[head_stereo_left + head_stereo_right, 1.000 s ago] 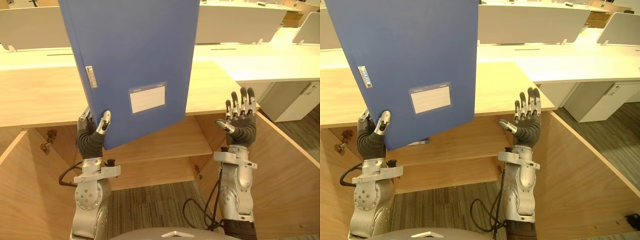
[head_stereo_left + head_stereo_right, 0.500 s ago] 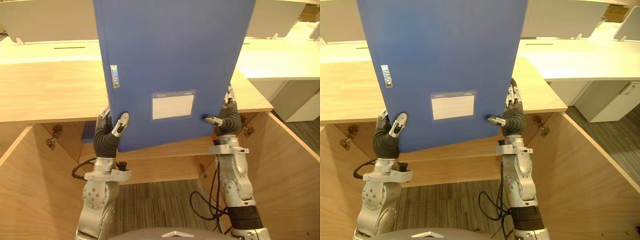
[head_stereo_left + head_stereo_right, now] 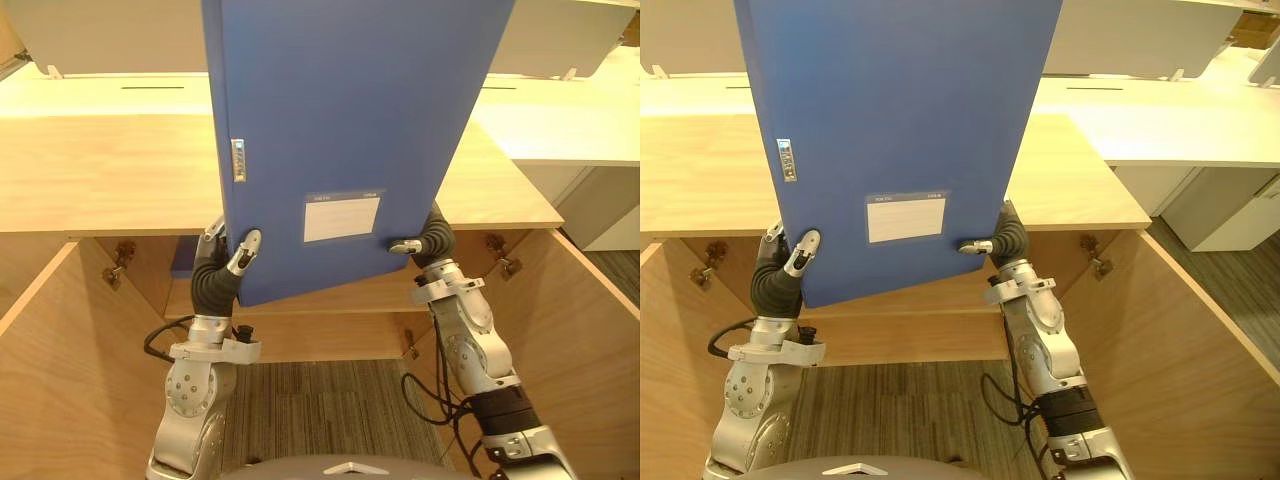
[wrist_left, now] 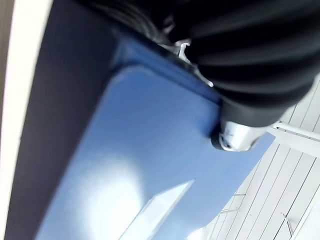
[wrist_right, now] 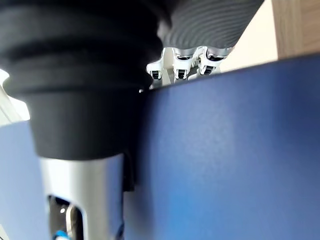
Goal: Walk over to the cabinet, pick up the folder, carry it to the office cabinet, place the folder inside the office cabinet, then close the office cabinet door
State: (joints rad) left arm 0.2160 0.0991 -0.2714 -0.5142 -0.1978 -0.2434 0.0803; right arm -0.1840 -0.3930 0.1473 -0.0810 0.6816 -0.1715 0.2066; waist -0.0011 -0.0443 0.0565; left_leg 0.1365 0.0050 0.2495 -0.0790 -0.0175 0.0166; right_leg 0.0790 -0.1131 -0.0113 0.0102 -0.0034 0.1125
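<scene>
Office cabinet (image 3: 100, 180): light wood, flat top across the middle of the head view. Both doors stand swung open toward the robot, the left door (image 3: 45, 380) at 8 o'clock and the right door (image 3: 590, 340) at 4 o'clock. One inner shelf (image 3: 330, 300) shows below the top, with grey carpet (image 3: 320, 400) under it at 6 o'clock. White desks (image 3: 570, 120) stand beyond the cabinet at 1 to 2 o'clock.

Folder (image 3: 340, 120): plain mid-blue, rigid, rectangular. It is held up on end in front of the cabinet top and is off every surface. It runs from centre up past the 12 o'clock edge of the view. It is tilted, its lower edge sloping up toward the right.

Left hand (image 3: 212, 278): at the folder's 7 o'clock corner. Thumb lies on the front face and fingers go behind, so it pinches the folder.

Right hand (image 3: 432, 238): at the folder's 4 o'clock edge. Thumb lies on the front face and fingers go behind. The right wrist view shows those fingers (image 5: 185, 62) past the folder's edge. It does not yet clamp the folder.

White label (image 3: 342, 216): rectangular, low on the front face at 6 o'clock.

Metal tab (image 3: 238, 160): small, silver, by the folder's 9 o'clock edge.
</scene>
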